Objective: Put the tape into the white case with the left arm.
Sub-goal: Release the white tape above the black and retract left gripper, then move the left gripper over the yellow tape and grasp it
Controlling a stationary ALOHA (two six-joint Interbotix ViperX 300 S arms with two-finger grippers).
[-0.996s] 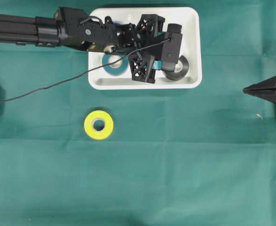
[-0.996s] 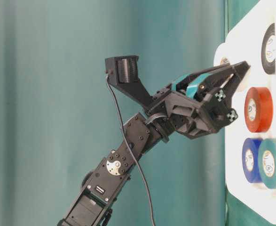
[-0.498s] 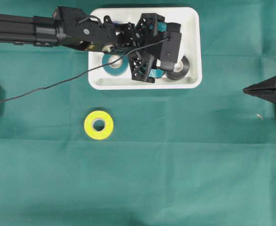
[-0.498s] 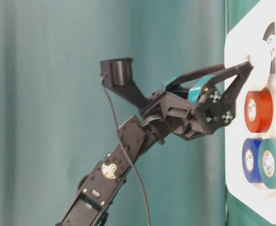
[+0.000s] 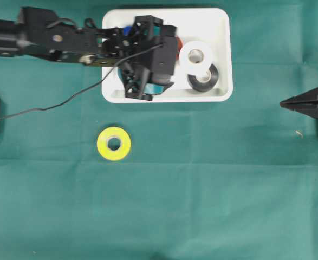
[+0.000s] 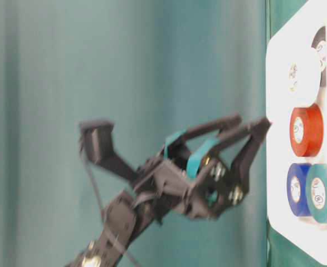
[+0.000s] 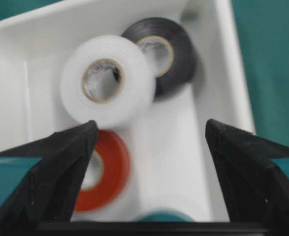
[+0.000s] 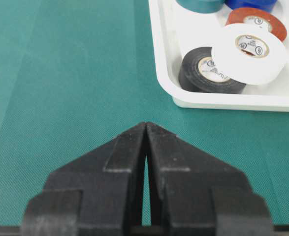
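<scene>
white tape (image 5: 195,54): white roll, lying tilted in the white case (image 5: 222,32), leaned on a black roll (image 5: 206,80); released, just ahead of the left end effector (image 7: 149,147), beyond its spread tips.
white case: shallow white tray with rounded corners, seen under and ahead of the left end effector.
yellow tape (image 5: 114,143): flat on the counter, well apart from it.

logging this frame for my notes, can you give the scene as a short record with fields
left gripper: open, empty, above the case
right gripper: shut, off to the side above the cloth
white case: holds white, black, red, blue and teal rolls
white tape roll: leaning on the black tape roll
yellow tape roll: on the green cloth, outside the case
</scene>
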